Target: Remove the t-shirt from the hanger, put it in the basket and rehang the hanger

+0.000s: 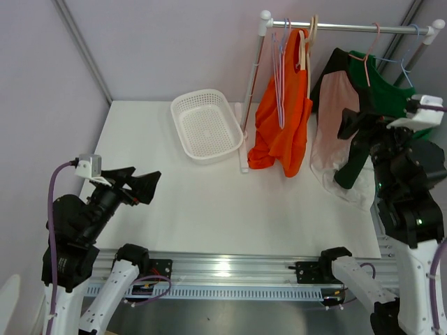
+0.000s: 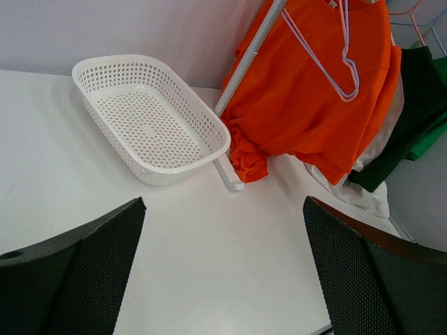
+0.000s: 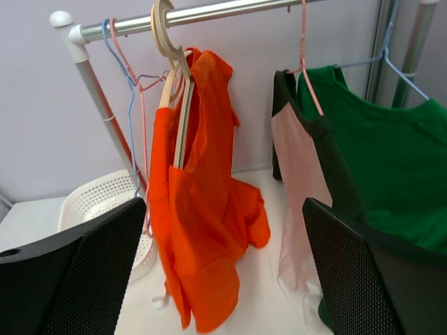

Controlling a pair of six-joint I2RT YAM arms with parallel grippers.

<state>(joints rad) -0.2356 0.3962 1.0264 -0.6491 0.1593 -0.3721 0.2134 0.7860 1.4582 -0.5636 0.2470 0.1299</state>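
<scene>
The orange t-shirt (image 3: 202,230) hangs on a cream hanger (image 3: 178,105) from the rack's rail (image 3: 230,10), its lower end bunched low beside the white basket (image 1: 206,125). The right gripper (image 1: 351,148) is raised, facing the hanging garments, fingers spread wide and empty. The left gripper (image 1: 143,183) hovers over the counter (image 1: 209,202), angled toward the basket, fingers spread too.

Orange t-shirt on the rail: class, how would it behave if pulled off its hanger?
Probably floppy: the orange t-shirt hangs in folds, bunched at the bottom. Likely light: a slim hanger carries it. It may snag, since it hangs lopsided.
</scene>
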